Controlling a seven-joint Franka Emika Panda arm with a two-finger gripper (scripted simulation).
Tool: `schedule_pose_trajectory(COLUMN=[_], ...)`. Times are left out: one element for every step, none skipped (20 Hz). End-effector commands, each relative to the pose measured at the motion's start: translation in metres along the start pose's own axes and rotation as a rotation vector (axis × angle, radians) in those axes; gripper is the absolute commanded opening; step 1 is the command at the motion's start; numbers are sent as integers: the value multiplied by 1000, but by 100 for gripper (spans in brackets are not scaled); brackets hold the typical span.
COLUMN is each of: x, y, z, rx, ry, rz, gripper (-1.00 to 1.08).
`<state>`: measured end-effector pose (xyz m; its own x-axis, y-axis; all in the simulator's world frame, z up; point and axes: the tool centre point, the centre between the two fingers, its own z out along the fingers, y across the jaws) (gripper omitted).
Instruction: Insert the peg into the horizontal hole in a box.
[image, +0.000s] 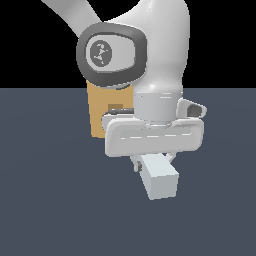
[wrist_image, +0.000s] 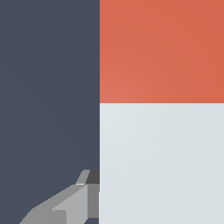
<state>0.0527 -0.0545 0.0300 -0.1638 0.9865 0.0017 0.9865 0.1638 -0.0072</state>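
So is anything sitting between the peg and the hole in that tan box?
Nothing visible does. The end effector holds the pale grey square bar with a red-orange end in front of the tan cube-like box; the arm partly hides the small square hole.

Light was even and soft, with a black backdrop above the floor. Faint highlights glossed the arm (image: 160, 45); no cast shadows showed. Edges looked jagged and low-resolution, without blur.

White Panda arm bends down from above, wrist vertical, gripper (image: 153, 164) pointing at the floor, fingers (wrist_image: 65, 208) clamped on the peg (image: 160, 181), held aloft.
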Motion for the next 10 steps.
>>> schedule_pose_trajectory(x=[2, 3, 4, 5, 7, 8, 10, 12, 14, 16], y=[-6, -10, -14, -19, -24, -29, -34, -39, -45, -50], z=[-8, -9, -12, -14, -16, -19, -21, -24, -27, -30], rx=[-7, -7, -7, -7, -7, -7, -7, -7, -7, -7], ry=[-1, -1, -1, -1, -1, -1, -1, -1, -1, 0], rz=[22, 33, 45, 57, 71, 85, 100, 115, 130, 146], gripper=[-100, -100, -100, -100, -100, -100, -100, -100, -100, -100])
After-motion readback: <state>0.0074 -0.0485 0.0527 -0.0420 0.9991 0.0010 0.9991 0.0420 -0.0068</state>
